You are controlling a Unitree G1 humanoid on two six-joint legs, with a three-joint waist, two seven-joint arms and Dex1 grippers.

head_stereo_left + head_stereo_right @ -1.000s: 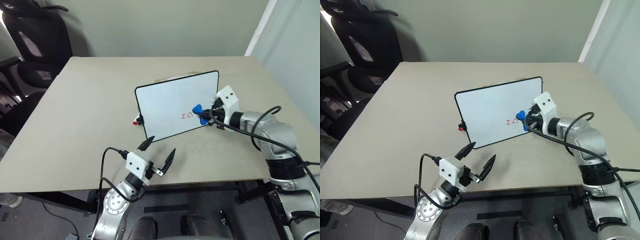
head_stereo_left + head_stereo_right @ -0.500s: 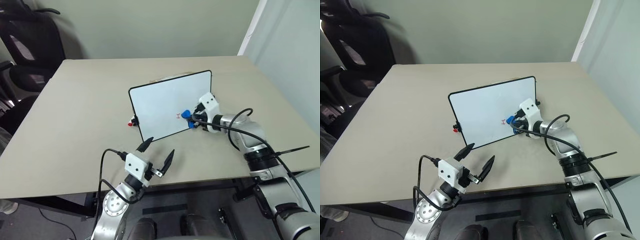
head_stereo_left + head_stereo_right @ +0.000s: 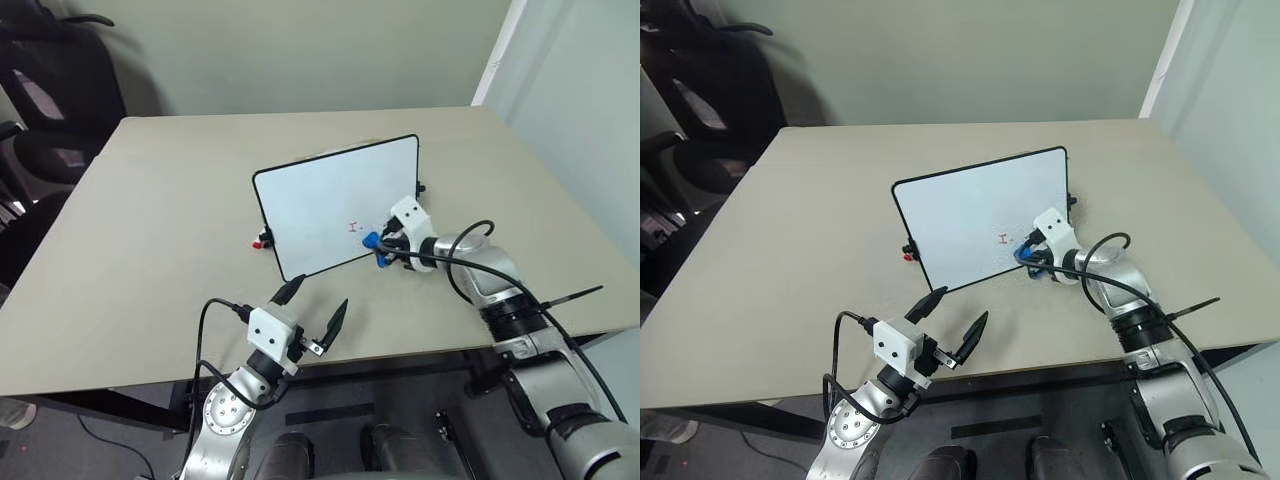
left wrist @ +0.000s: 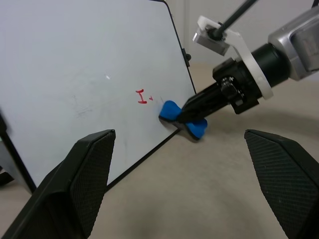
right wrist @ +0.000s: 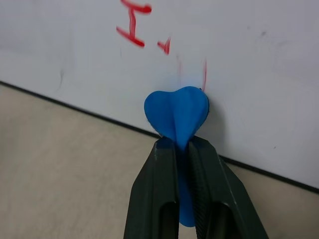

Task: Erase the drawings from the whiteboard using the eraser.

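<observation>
We see the whiteboard [image 3: 335, 205] propped up on the beige table [image 3: 150, 230], leaning back, w/ its lower edge on the tabletop. Small red-and-black clip [image 3: 260, 242] sits at its left side, another dark clip at the right edge.

Right gripper [image 4: 187, 112] is clamped on the eraser [image 5: 176, 112]: both black fingers [image 5: 158, 199] pinched tight together w/ the blue piece squeezed between them, so it bulges out on either side of the tips. The eraser is pressed against the board face, near the bottom edge, toward the board's right end. In the right wrist view part of the blue also pokes out below the fingers, nearly to the bottom of the frame.

The drawings [image 5: 133, 25]: a red "I" stroke is intact, just beside the eraser on the side toward the board's middle. Next to it a tiny red tick and a couple of faint thin red streaks right above the eraser; we can't tell any full triangle shape there.

Left gripper [image 3: 313, 307] hovers over the near table edge, a fingertip close to the board's lower left corner, fingers spread wide, nothing between them.
</observation>
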